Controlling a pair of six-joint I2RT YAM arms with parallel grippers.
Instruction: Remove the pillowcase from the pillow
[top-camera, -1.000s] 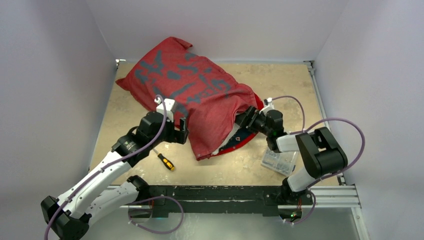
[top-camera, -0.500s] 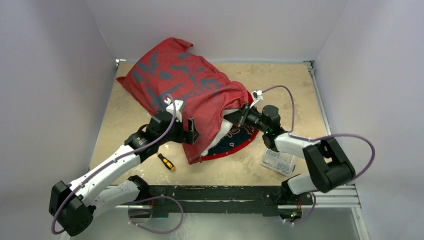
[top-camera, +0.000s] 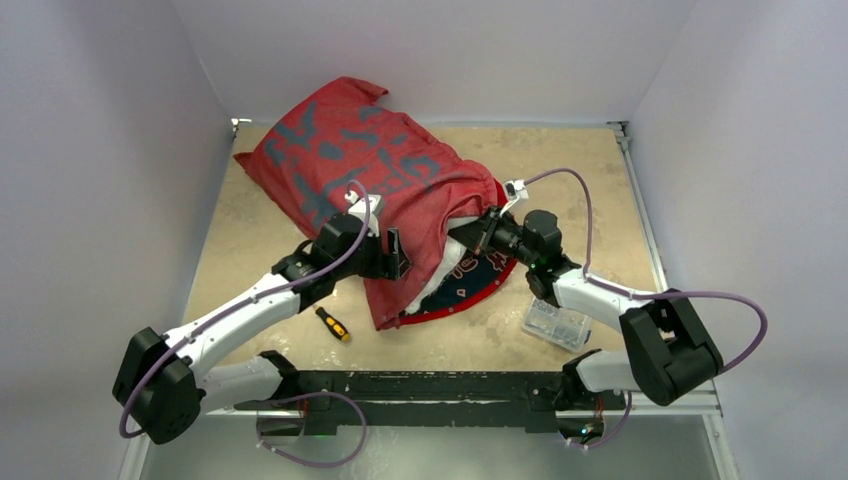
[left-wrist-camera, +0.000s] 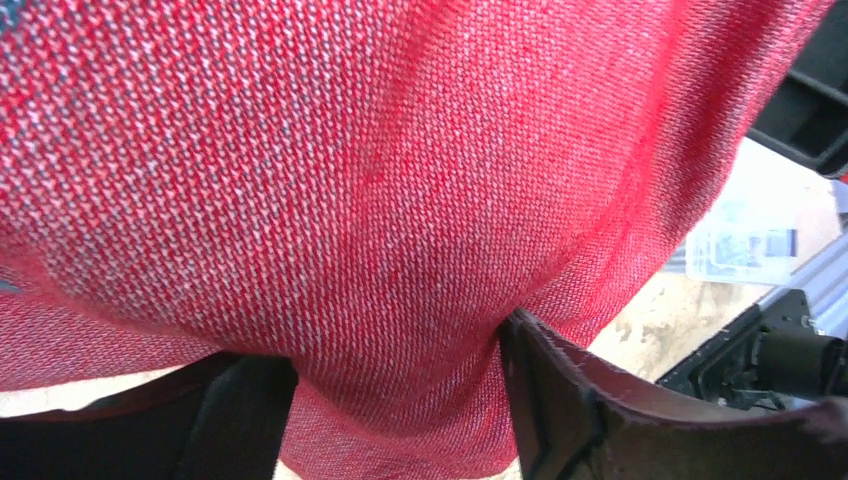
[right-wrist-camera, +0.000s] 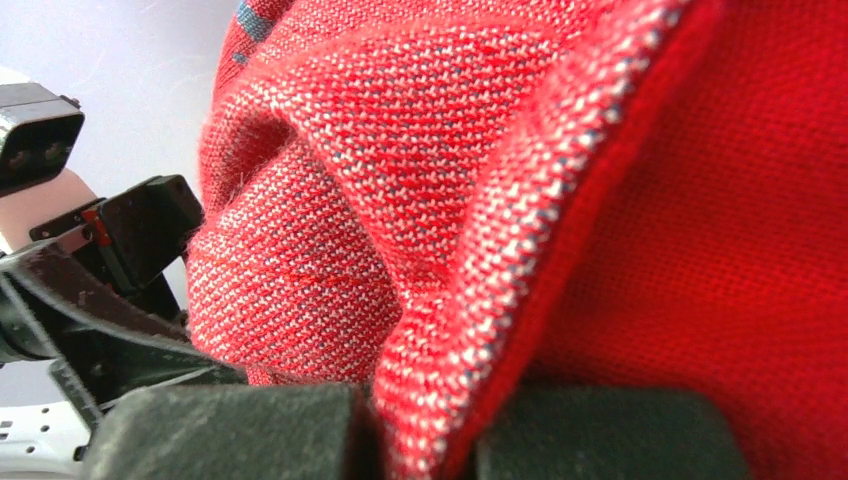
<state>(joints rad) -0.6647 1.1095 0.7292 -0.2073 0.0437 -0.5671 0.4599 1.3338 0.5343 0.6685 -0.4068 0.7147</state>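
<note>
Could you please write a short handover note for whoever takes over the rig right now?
Left gripper: closing on the near left edge of the large red cloth pillowcase with grey-blue brushstrokes.
Right gripper: shut on the pillowcase's hem at its open right end.
The plump white pillow is mostly inside; a strip shows at the opening, where a round navy thing with a red rim lies on the beige table.
Done: opening gripped, partly peeled back.
Left: pull the case fully off the pillow.
</note>
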